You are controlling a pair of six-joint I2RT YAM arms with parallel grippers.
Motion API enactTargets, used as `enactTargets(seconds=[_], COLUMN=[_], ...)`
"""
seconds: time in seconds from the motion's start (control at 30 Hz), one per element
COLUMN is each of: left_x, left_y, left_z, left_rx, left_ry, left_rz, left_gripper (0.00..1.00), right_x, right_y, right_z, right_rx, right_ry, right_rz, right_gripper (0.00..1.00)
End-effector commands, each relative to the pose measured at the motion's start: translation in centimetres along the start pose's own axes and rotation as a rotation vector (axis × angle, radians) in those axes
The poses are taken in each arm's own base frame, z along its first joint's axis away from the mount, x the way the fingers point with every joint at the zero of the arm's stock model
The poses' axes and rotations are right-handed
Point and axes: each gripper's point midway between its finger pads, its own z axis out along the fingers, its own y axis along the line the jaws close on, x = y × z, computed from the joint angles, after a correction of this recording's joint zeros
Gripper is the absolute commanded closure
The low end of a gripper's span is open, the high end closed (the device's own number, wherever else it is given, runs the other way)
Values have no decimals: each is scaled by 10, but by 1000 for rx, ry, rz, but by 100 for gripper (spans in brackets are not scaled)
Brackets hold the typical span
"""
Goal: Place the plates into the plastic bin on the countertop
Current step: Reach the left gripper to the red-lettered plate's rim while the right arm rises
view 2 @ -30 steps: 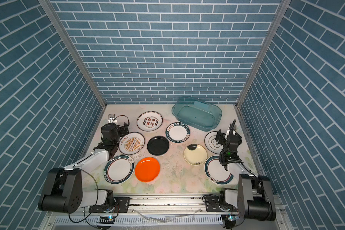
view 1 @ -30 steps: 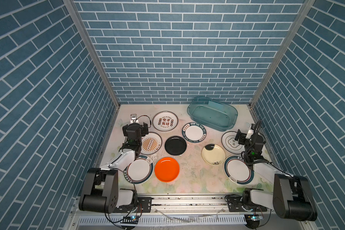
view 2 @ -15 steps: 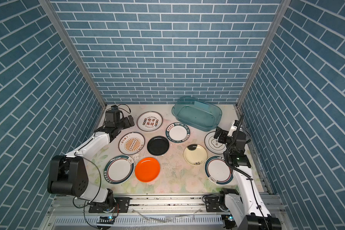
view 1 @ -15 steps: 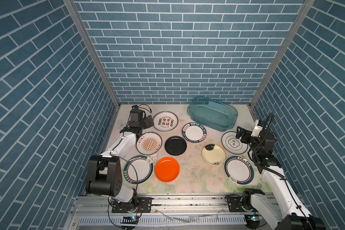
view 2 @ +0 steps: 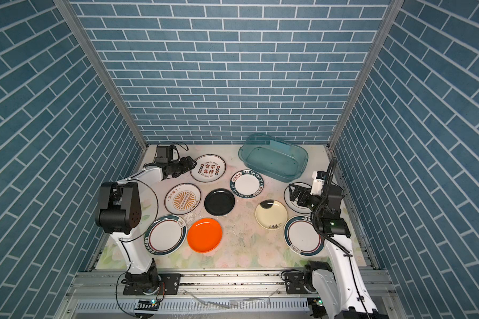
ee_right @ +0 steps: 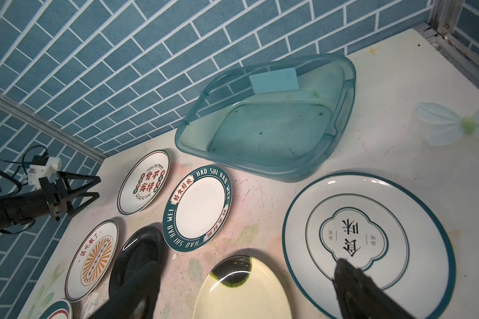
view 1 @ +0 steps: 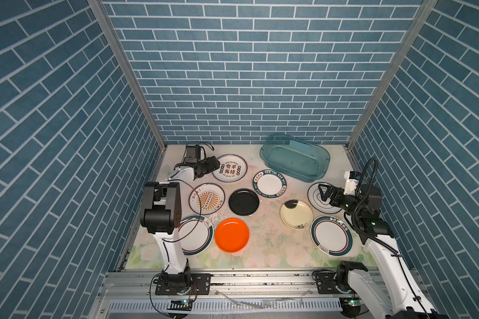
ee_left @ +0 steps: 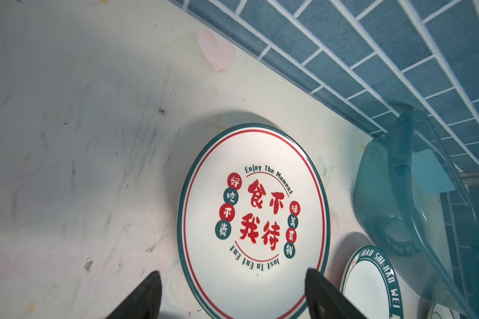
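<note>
**At the countertop's far edge: nine plates out, bin empty, both grippers released**

Toward the far right corner of the countertop (view 1: 263, 248), the teal plastic bin (view 1: 299, 176) sits at an angle with nothing in it. All nine plates lie flat on the countertop, none overlapping.

The left gripper (view 1: 212, 166) reaches low near the far left corner. Its jaws are spread at the rim of the "Enjoy The Moment" plate (ee_left: 253, 221). The wrist view shows the near rim lying between the two fingers (ee_left: 147, 295), and I cannot tell whether either one touches it. The right gripper (view 1: 322, 192) hangs by the right edge, jaws wide and holding nothing. It is above the white plate with the quatrefoil emblem (ee_right: 368, 243), with the cream plate (view 1: 296, 214) just beside.

The plates look stiff, glossy and shallow, so they are probably slick and will not flex. Lying flat, each offers only its rim to grip. One finger would need to work under the lip and the other press on the upper face. A sideways push would likely slide a plate along the countertop rather than lift it.

The material cannot be told from here. Each plate should therefore be treated as chippable and lowered into the bin, not dropped. The bin looks light and may shift if it is bumped.
</note>
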Motion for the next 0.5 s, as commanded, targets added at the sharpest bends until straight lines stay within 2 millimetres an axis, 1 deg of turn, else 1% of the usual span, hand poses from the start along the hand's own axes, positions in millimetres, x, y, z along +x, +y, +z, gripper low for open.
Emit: enactTargets(seconds=[0.0,0.2,0.27,0.47], left_x=[0,6,7,3], left_y=[3,22,25,31], left_z=[9,22,26,35], left_rx=[62,14,16,7], left_ry=[25,64,75,83], left_rz=[-78,-81,-85,-102], left_gripper=[22,24,28,32], right_x=[-2,0,1,6], right_y=[12,18,17,15], right_z=[-9,-11,-10,-8], right_rx=[-40,-77,-74,-77], right_ry=[6,2,1,12], right_rz=[23,45,55,74], right_gripper=[2,2,2,3])
